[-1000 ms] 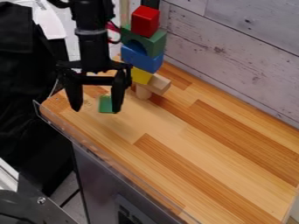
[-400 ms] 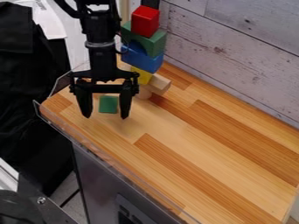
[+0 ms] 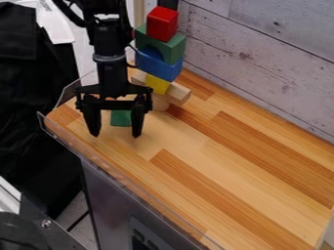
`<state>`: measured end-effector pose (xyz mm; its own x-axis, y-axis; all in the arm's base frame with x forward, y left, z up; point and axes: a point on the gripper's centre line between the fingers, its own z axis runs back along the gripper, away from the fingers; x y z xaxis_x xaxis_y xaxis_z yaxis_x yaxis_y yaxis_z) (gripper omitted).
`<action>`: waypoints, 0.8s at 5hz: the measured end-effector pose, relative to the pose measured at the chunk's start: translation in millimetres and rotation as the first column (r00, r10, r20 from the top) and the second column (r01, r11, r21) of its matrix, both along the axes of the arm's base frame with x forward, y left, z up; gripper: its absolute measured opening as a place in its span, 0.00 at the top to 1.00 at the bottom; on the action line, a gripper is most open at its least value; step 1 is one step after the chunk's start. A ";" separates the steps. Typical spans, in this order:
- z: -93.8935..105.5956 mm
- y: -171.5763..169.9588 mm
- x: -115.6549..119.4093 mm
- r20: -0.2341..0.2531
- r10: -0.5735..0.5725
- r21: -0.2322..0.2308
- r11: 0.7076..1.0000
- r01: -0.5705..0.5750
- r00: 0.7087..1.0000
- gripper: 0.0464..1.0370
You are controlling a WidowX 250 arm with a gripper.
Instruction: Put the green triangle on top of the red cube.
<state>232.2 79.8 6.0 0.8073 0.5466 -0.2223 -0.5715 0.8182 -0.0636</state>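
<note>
The black gripper (image 3: 116, 136) hangs open over the left part of the wooden counter, its two fingers spread apart with nothing held. Between and behind them lies the green block (image 3: 120, 118), its upper part covered by the gripper; whether it is a triangle I cannot tell. The red cube (image 3: 162, 23) tops a stack to the right of the arm. It rests on a green arch block (image 3: 160, 44), which sits on a blue block (image 3: 156, 64).
Under the blue block are a yellow block (image 3: 157, 84) and pale wooden pieces (image 3: 177, 93). A clear edge guard (image 3: 93, 161) runs along the counter's left side. A plank wall (image 3: 274, 63) borders the wooden counter (image 3: 248, 171) at the back right.
The gripper has moved right, then slightly down and toward the camera, so its fingers now stand on either side of the green block in view. The block and stack have stayed put.
</note>
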 end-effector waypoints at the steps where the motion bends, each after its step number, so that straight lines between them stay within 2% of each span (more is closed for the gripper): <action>1: 1.3 1.3 -0.2 0.041 0.005 0.019 1.000 -0.005 0.999 0.04; 4: -0.2 8.2 20.2 0.124 0.024 -0.001 1.000 -0.024 0.992 0.04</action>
